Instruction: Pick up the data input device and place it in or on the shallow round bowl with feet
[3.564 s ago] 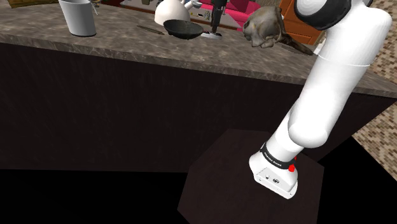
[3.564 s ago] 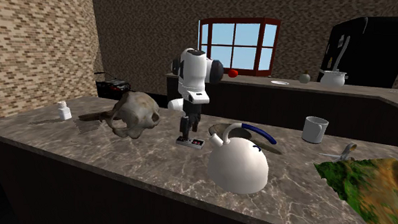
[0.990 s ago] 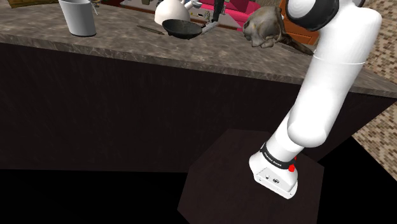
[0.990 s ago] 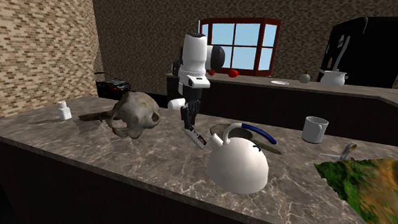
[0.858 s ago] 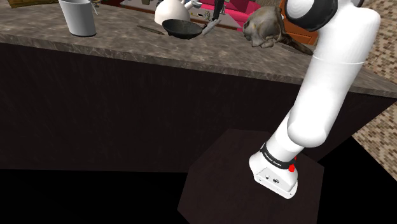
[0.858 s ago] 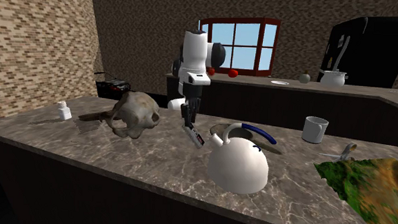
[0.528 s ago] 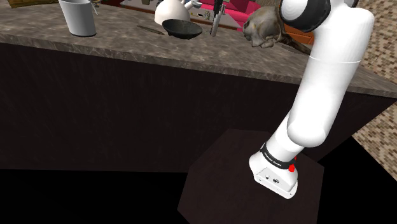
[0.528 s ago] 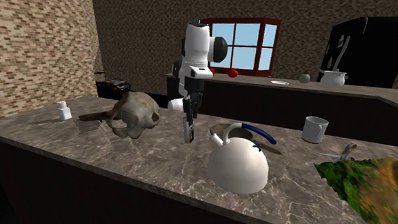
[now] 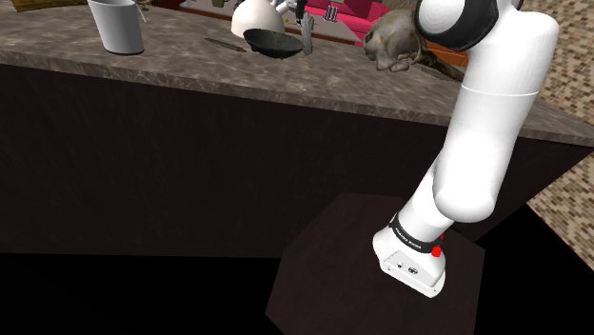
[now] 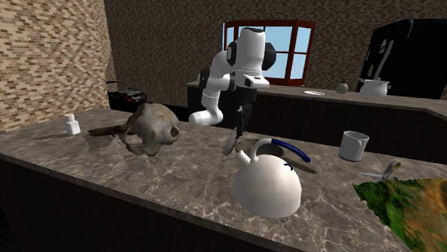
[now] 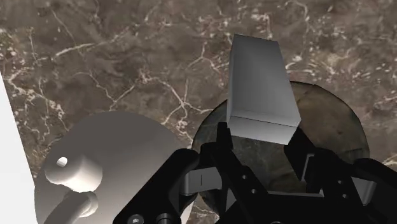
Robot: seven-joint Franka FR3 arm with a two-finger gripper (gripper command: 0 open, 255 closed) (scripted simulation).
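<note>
Device (image 11: pixel 257 83) gripped in jaws over bowl (image 11: pixel 334 130) (white kettle (image 11: pixel 108 153) adj.)

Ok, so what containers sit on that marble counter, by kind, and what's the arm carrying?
Kettle: 1
Mug: 1
Bowl: 1
Small bottle: 1
Grey device in the fingers: 1
Total: 5

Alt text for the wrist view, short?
The black gripper clasps a grey block-shaped device over a dark round bowl on a brown marbled counter. A white kettle stands beside the bowl.
</note>
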